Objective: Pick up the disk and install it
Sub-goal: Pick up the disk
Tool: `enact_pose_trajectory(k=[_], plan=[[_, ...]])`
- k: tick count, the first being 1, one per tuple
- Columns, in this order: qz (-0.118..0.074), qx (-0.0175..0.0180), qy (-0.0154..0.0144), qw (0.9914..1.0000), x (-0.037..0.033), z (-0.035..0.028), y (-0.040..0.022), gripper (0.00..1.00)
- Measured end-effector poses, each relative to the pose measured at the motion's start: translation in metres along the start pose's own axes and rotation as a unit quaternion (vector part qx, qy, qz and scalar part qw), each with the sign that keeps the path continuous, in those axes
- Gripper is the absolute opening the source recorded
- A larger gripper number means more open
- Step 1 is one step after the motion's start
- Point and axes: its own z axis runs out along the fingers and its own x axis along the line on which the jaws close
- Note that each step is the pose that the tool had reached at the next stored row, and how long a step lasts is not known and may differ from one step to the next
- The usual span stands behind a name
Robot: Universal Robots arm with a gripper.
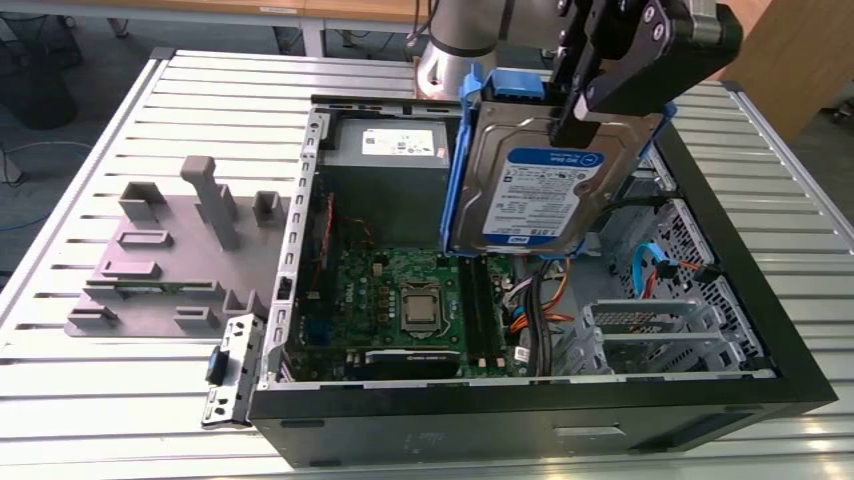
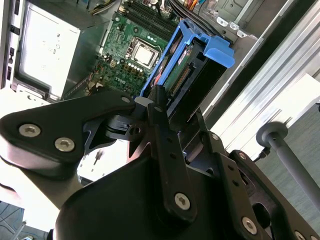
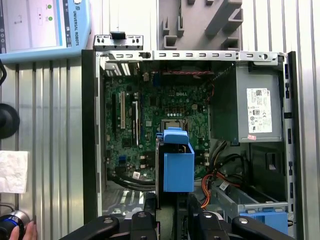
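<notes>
The disk point(image 1: 534, 190) is a metal drive with a white-and-blue label and blue carrier rails. It hangs upright and slightly tilted above the open computer case point(image 1: 534, 405), over the motherboard's right part in the exterior view. My gripper point(image 1: 577, 118) is shut on its upper end. In the second wrist view the black fingers point(image 2: 159, 107) clamp the disk point(image 2: 197, 62) by its flat faces, connector side showing. The first wrist view looks down past the gripper point(image 3: 172, 212) onto the disk's blue carrier end point(image 3: 177, 167) above the motherboard point(image 3: 150, 120).
The case holds a grey power supply point(image 1: 387, 150), a motherboard point(image 1: 400, 290) and a metal drive cage point(image 1: 667, 330) with a blue bracket point(image 3: 265, 220). A grey fixture point(image 1: 174, 250) stands beside the case on the exterior view's left. A teach pendant point(image 3: 40, 25) and a hand point(image 3: 22, 232) are nearby.
</notes>
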Motion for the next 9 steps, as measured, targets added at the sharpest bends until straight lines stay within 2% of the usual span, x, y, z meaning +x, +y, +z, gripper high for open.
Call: enact_pose_trajectory(k=[9], plan=[[0.000, 0.0000, 0.0000, 1.00000, -0.0001, 0.0002, -0.0022, 0.35]])
